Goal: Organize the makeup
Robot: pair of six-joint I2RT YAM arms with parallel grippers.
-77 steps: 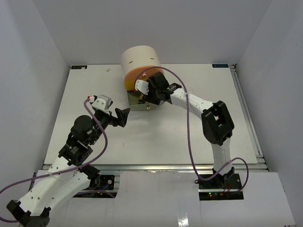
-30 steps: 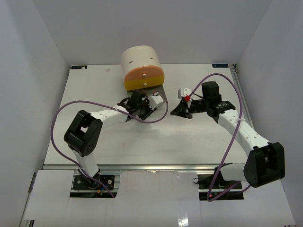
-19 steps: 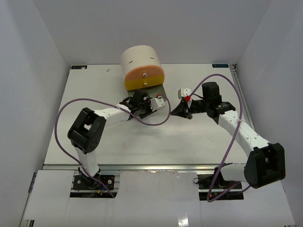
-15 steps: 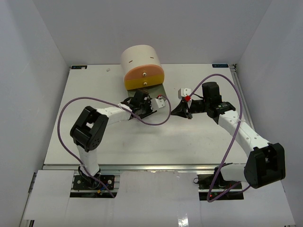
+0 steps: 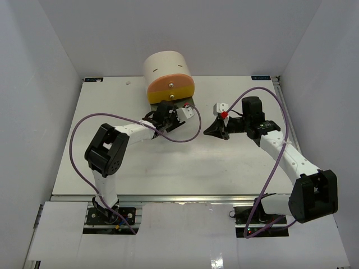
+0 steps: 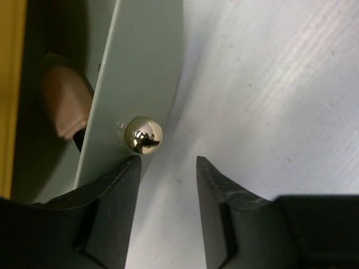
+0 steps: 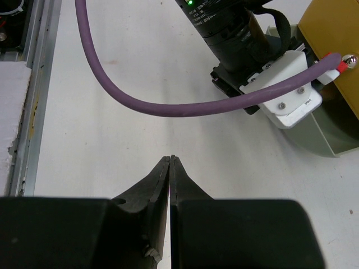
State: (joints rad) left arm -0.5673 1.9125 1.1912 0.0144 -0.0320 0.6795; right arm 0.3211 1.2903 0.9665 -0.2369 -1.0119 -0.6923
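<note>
The only makeup showing is a pinkish-tan piece (image 6: 63, 103), lying in shadow inside the grey drawer (image 6: 140, 67); what it is stays unclear. This lowest drawer of the cream cylinder (image 5: 165, 66) stands slightly out (image 5: 187, 103). My left gripper (image 6: 167, 162) is open with bare table between its fingers. The drawer's shiny knob (image 6: 143, 134) sits just past the left fingertip, not clasped. From above, the left gripper (image 5: 166, 114) is at the cylinder's foot. My right gripper (image 7: 170, 158) is shut and empty, hovering right of the drawer (image 5: 209, 130).
An orange drawer (image 5: 170, 84) and a yellow drawer (image 5: 171, 96) sit closed above the grey one. The left arm's purple cable (image 7: 168, 103) loops across the table between the two grippers. White walls enclose the table on three sides.
My left gripper has moved toward the cylinder and the grey drawer has slid inward with it. Its jaws are less open than before, off the knob. The right arm has risen and moved away from the drawer.
</note>
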